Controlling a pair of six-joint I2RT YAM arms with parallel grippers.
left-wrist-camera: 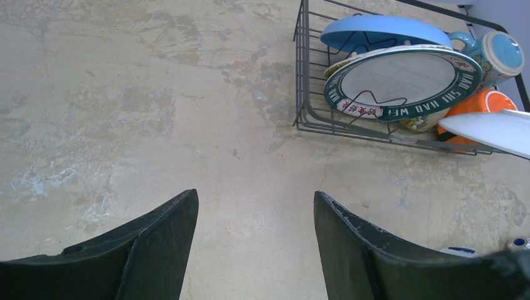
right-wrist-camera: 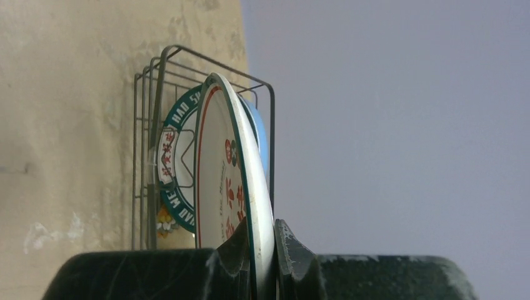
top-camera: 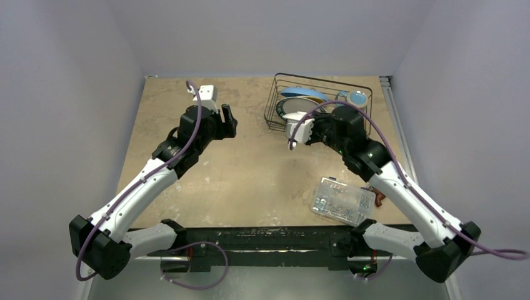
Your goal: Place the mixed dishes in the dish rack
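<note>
The right gripper (right-wrist-camera: pixel 262 236) has its two fingers pressed onto a white dish (right-wrist-camera: pixel 217 181), one finger on each face. They pinch the rim at its near edge, so the dish stands on edge and runs straight away from the fingertips. Its inner face carries red characters and a thin green line follows its edge. Just beyond it is the dish rack (left-wrist-camera: pixel 304 62), a black wire basket standing at the far right of the table (left-wrist-camera: pixel 156 94). In the right wrist view the held dish lines up in front of the plates standing inside, but whether it is already between the wires or touching them cannot be told. From the left wrist view its white edge juts in from the right, across the rack's near wires and in front of the orange cup (left-wrist-camera: pixel 481 103). Inside the rack the white plate with green patterned rim (left-wrist-camera: pixel 400 78) leans tilted, with the blue plate (left-wrist-camera: pixel 381 31) behind it. The light-blue mug (left-wrist-camera: pixel 500 53) sits at the far right corner. The left gripper (left-wrist-camera: pixel 255 200) hangs over bare tabletop with its fingers spread wide and nothing between them, well to the left of the rack. A clear plastic box (top-camera: pixel 342 200) lies on the table near the right arm, apart from the rack.
</note>
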